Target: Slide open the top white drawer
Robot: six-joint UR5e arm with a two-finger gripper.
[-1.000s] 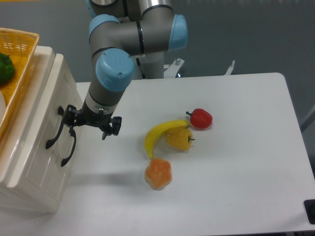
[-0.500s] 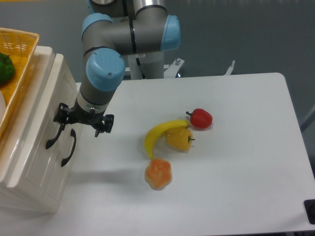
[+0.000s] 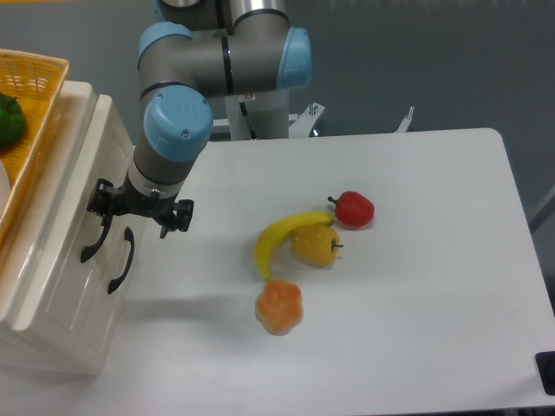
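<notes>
Since 1 second ago the gripper [image 3: 137,210] has travelled leftward across the table [image 3: 416,286] and now sits against the front of the white chest [image 3: 52,286], its fingers spread apart on either side of the upper end of a curved black handle [image 3: 94,236]; whether a finger actually touches the handle is hard to tell from this angle. Left of the gripper, the top white drawer [image 3: 74,186] looks pushed in, its panelled front in line with the chest. Further left and above, a yellow wicker basket [image 3: 30,82] rests on top of the chest with something green [image 3: 9,117] inside. Just below the gripper hangs the 2nd black handle [image 3: 121,260], on the lower drawer. Well to the right of the gripper lie 4 pieces of fruit and vegetable: a banana [image 3: 282,238], an orange pepper [image 3: 278,305] nearer the camera, a yellow pepper [image 3: 316,245] touching the banana, and a red pepper [image 3: 352,208] farthest right.
</notes>
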